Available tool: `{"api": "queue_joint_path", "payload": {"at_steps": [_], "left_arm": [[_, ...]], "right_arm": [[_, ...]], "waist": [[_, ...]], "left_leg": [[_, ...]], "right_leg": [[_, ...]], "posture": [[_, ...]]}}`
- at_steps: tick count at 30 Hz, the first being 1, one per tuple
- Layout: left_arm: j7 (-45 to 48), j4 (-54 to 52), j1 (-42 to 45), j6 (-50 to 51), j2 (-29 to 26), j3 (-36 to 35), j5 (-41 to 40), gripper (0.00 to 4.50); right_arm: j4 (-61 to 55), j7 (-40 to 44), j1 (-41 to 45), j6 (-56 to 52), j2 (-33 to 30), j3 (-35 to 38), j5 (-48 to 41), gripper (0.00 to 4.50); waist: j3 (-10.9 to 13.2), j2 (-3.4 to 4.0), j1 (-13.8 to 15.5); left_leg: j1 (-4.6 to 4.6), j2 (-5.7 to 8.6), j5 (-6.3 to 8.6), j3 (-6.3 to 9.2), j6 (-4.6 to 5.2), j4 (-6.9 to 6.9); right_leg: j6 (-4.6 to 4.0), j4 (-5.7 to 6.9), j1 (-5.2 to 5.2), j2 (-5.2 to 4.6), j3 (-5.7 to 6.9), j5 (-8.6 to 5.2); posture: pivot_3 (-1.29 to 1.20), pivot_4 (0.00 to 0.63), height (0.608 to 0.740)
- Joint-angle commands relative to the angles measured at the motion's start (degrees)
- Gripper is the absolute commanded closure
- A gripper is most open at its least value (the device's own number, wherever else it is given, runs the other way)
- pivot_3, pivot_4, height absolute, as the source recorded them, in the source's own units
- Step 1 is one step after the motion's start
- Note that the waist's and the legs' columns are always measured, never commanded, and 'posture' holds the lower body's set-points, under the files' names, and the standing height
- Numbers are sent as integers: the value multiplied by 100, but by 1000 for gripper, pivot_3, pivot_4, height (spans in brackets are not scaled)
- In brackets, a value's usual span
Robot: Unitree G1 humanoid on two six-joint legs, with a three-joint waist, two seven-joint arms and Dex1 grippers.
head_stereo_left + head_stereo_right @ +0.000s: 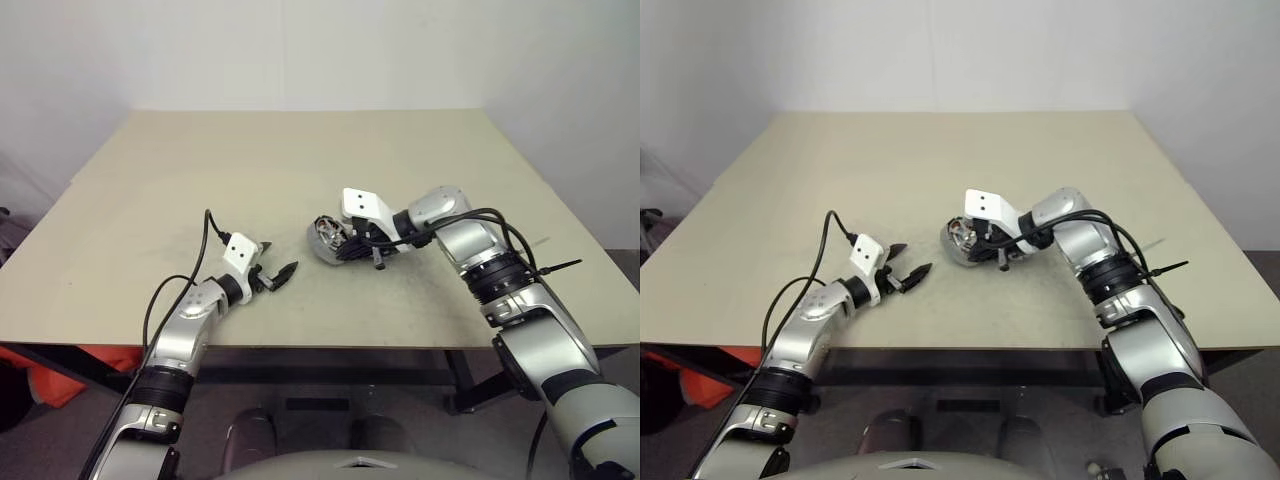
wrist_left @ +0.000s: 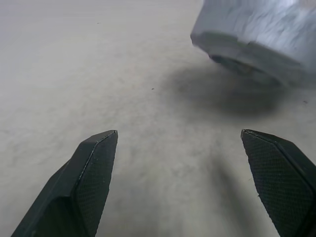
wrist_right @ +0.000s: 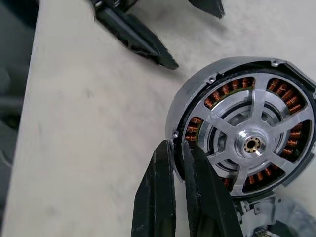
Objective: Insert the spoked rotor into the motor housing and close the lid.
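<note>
Counter (image 1: 300, 150), pale beige, fills the head views. Near its middle the right gripper (image 1: 352, 243) points left and down, clamped on the edge of the motor housing (image 1: 327, 238), which is tilted up off the surface. Well to the left and nearer, the left gripper (image 1: 275, 268) hovers low over bare counter, its fingers spread wide and holding nothing.

Left wrist view: two black fingertips (image 2: 94, 173) stand far apart above the counter, and a grey rounded body, probably the housing's outer shell (image 2: 256, 34), hangs beyond them over its own shadow.

Right wrist view: the two black fingers (image 3: 158, 197) pinch the housing's rim. Copper windings (image 3: 224, 91) ring the inside, and the spoked rotor (image 3: 249, 143) sits seated over them, brass hub at its centre. The left gripper's fingers lie beyond.
</note>
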State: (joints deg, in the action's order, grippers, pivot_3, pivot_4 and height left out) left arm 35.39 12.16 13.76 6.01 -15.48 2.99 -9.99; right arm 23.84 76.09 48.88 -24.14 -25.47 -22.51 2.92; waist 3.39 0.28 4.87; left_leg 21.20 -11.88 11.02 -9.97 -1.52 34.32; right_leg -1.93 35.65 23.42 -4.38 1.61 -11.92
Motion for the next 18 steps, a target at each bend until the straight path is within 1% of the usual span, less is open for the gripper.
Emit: {"api": "queue_joint_path", "payload": {"at_steps": [1,11,13,14,18], "left_arm": [[-57,-320,-75,-53,-84,-149,-62,246],[-125,-486,-190,11,-118,-198,-60,246],[-132,-496,-192,18,-124,-198,-58,246],[-131,-504,-196,22,-129,-200,-58,246],[-109,-518,-204,38,-147,-199,-66,246]], "right_arm": [[-40,-346,280,-616,248,229,-165,4496],[332,-763,346,-874,663,113,-155,4496],[432,-832,384,-854,709,141,-153,3799],[418,-820,391,-820,707,157,-176,3531],[-42,-726,343,-865,626,301,-377,2182]], "waist": [[0,0,-4],[2,-1,51],[2,-1,50],[2,-1,49],[3,-2,51]], "left_leg": [[-2,0,0,0,-1,-1],[-3,1,-3,0,-8,-12],[-5,1,-5,0,-11,-12],[-6,1,-6,0,-12,-12],[-7,1,-6,0,-13,-13]], "right_leg": [[0,0,0,0,0,0],[1,-6,0,-1,0,-1],[1,-5,0,0,-1,-1],[1,-4,0,0,-1,0],[1,-4,-2,-1,-1,-1]], "posture": [[0,0,740],[0,0,740],[0,0,740],[0,0,740],[0,0,740]]}}
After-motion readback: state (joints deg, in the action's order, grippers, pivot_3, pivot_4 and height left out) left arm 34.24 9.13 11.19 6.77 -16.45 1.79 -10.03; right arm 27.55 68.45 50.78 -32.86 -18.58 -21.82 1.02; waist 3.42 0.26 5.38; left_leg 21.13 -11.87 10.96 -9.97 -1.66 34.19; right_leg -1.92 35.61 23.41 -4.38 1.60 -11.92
